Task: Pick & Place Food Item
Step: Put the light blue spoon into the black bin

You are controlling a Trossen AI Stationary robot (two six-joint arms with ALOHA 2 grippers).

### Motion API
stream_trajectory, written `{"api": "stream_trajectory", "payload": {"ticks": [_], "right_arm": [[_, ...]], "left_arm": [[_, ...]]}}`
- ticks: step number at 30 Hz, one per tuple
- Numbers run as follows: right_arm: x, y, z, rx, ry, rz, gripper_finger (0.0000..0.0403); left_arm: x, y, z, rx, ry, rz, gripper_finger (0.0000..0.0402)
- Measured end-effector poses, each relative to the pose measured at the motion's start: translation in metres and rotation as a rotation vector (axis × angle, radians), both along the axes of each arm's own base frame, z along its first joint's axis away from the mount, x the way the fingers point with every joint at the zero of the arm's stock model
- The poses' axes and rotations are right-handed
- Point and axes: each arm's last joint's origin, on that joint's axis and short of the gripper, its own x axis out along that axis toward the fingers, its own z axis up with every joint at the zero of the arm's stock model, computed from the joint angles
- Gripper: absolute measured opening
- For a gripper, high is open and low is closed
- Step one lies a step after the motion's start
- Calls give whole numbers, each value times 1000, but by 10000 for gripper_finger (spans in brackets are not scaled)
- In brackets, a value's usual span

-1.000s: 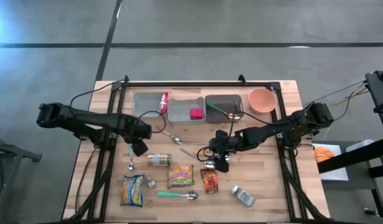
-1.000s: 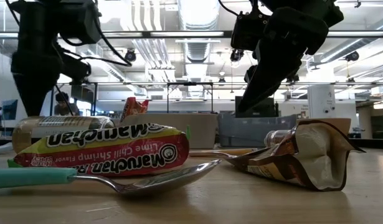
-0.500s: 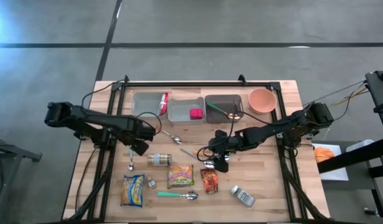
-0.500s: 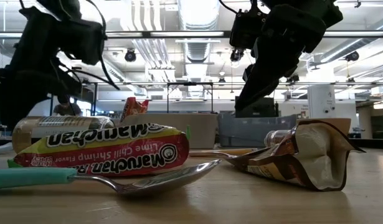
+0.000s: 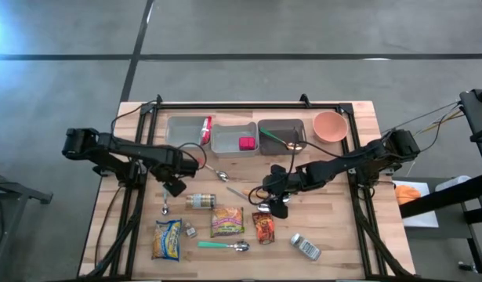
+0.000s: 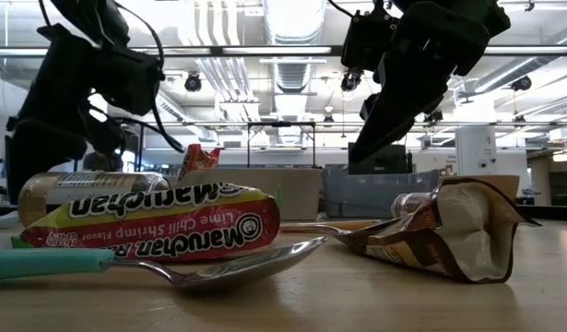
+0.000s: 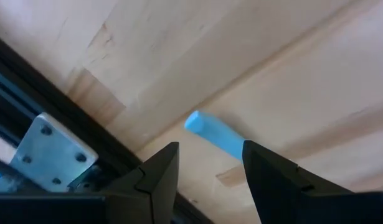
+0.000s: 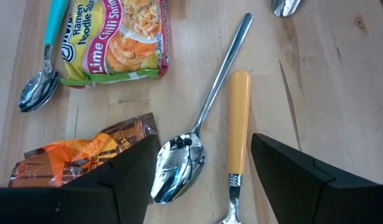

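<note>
My left gripper (image 5: 175, 188) (image 7: 210, 144) points steeply down, open, above the light-blue handle (image 7: 207, 129) of a spoon (image 5: 164, 205) lying flat at the table's left; the handle's end shows between the fingers, untouched. My right gripper (image 5: 278, 207) (image 8: 203, 140) hangs open at mid-table over a steel spoon (image 8: 192, 134) and a yellow-handled utensil (image 8: 238, 121). Food lies flat near the front: a lime chili shrimp ramen packet (image 5: 226, 222) (image 6: 163, 221), a yellow ramen packet (image 5: 167, 239), an orange snack bag (image 5: 262, 228) (image 8: 79, 155) and a jar (image 5: 200, 201) on its side.
Three grey bins (image 5: 233, 137) and a pink bowl (image 5: 330, 125) line the far edge. A teal-handled spoon (image 5: 222, 246) and a small bottle with a pale label lie near the front edge. Black frame rails (image 5: 139, 196) run along both sides of the table.
My left gripper has sunk toward the table over the blue-handled spoon, tipping to point more steeply down and rolling a little. Its fingers keep the same gap. The right arm and the items on the table have kept still.
</note>
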Motion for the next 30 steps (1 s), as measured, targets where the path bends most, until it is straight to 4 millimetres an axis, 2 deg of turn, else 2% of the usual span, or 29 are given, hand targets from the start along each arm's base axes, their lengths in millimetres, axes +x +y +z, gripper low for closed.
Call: {"api": "stream_trajectory", "payload": {"ticks": [11, 20, 26, 30], "right_arm": [[0, 0, 0, -1, -2, 1, 258], [0, 0, 0, -2, -2, 1, 258], [0, 0, 0, -1, -4, 1, 258], [0, 0, 0, -1, -4, 1, 258]], "left_arm": [[-7, 10, -13, -29, -8, 81, 180], [-12, 8, -29, -129, -69, 142, 180], [-13, 8, -31, -141, -67, 171, 180], [-12, 9, -31, -132, -74, 168, 158]]}}
